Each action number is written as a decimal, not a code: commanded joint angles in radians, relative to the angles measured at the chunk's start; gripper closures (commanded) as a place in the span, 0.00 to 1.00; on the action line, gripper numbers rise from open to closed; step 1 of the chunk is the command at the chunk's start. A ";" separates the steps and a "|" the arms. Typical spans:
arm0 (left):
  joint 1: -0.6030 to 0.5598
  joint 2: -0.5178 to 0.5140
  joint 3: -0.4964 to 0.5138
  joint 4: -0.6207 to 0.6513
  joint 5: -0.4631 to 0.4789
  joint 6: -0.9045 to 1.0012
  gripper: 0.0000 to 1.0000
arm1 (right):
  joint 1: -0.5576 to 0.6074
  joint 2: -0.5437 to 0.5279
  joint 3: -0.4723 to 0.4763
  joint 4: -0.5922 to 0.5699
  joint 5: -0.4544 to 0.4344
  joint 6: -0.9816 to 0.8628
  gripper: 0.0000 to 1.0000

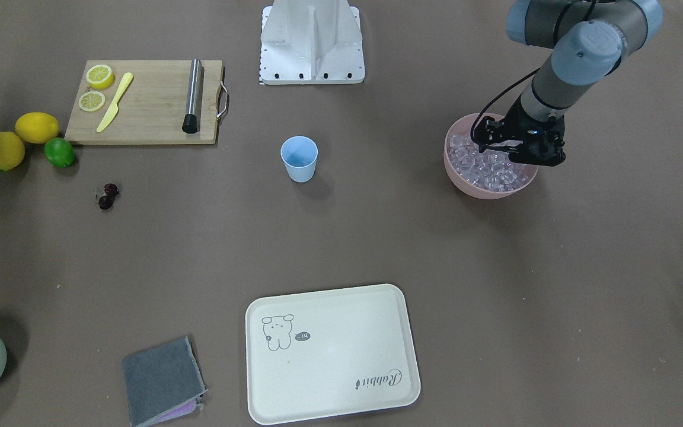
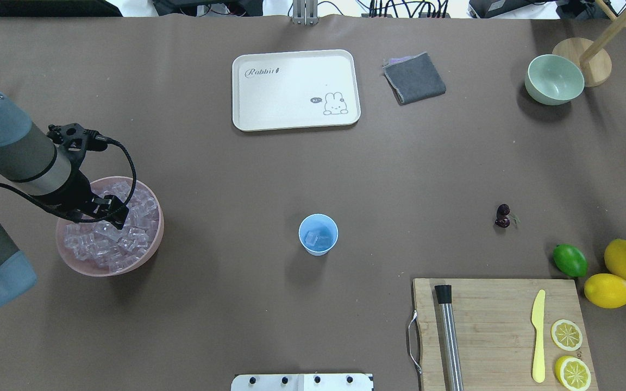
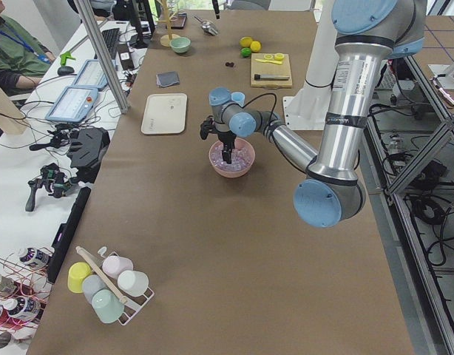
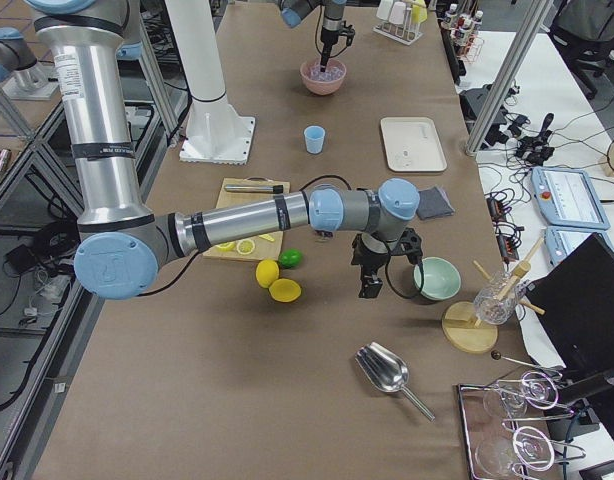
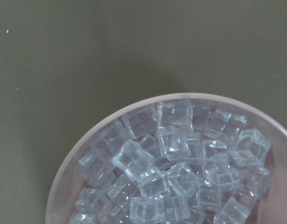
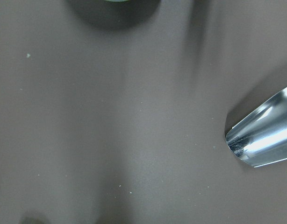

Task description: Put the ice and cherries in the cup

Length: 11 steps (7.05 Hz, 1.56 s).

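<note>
Left gripper (image 2: 113, 214): lowered into the pink bowl (image 2: 156, 239) at the robot's left end of the table, tips down at the heap of ice (image 2: 104, 247). Spread of the jaws hidden by the wrist and cable in every view, so impossible to tell wide from narrow, or whether any cube sits between them. Right gripper (image 4: 371, 286): pointing down well above the table, near the pale green bowl (image 4: 437, 278) and a metal scoop (image 4: 385, 372). Visible only from the side, so spread of the jaws impossible to tell, but holding nothing. Cup (image 2: 318, 234): upright mid-table, well apart from the pink bowl, with what looks like a cube or two of ice at the bottom. Cherries (image 2: 503, 216): paired on the bare table, well apart from the cup, near a lime (image 2: 569, 260) and two lemons (image 2: 625, 260) beside the cutting board (image 2: 492, 326). On the board: a metal rod with a black tip (image 2: 449, 336), a yellow knife (image 2: 538, 336), two lemon halves (image 2: 567, 334). Across the table: a cream tray (image 2: 295, 89) and a folded grey cloth (image 2: 414, 77).
</note>
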 commanded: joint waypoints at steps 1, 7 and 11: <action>0.006 -0.002 0.003 0.001 0.008 0.052 0.11 | -0.001 0.000 0.000 0.000 0.000 0.000 0.00; 0.039 -0.001 -0.006 0.085 0.072 0.135 0.11 | -0.007 0.000 0.001 -0.002 0.003 0.002 0.00; 0.066 -0.002 -0.011 0.138 0.106 0.134 0.11 | -0.011 0.000 0.000 -0.002 0.003 0.002 0.00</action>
